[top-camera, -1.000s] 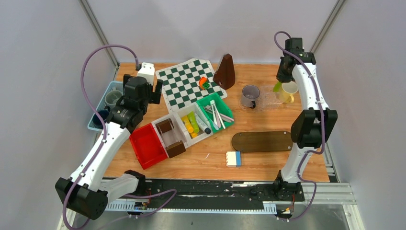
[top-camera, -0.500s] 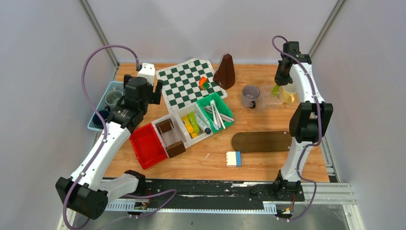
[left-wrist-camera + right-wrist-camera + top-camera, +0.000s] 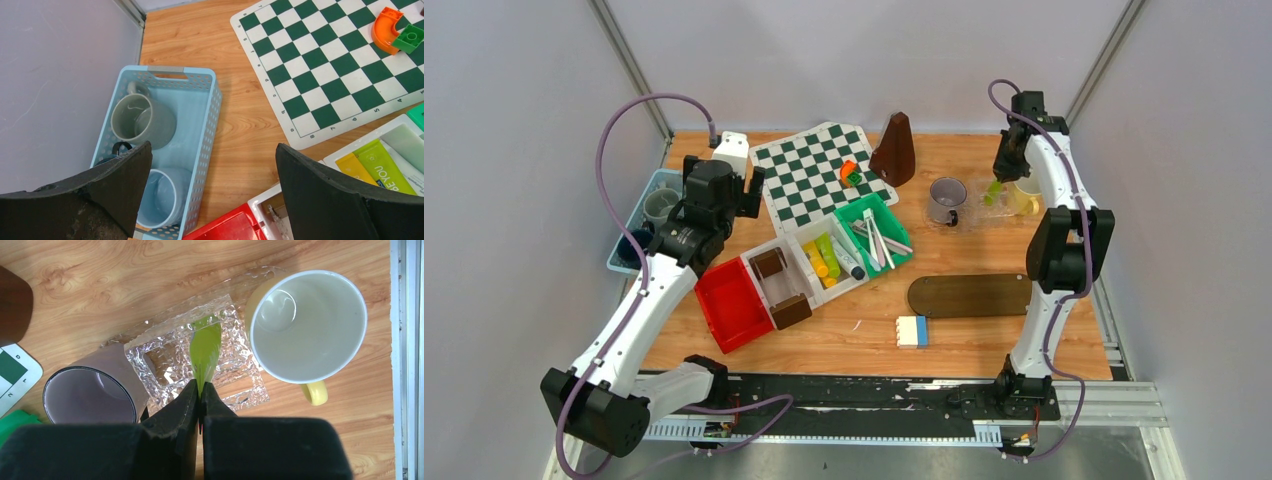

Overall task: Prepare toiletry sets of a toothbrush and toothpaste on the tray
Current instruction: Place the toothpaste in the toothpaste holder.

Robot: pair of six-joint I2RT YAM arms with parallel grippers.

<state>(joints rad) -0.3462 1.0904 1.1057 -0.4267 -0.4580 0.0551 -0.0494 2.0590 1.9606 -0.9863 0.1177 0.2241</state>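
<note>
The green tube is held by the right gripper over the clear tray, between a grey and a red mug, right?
Not red: the right wrist view shows a pale yellow mug. The rest holds: green tube, right gripper, clear tray, grey mug.

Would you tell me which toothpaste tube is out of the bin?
The green tube pinched in the right gripper over the clear tray; the others lie in the white bin.

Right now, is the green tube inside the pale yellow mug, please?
No, the right gripper holds the green tube over the clear tray, beside the pale yellow mug.
</note>
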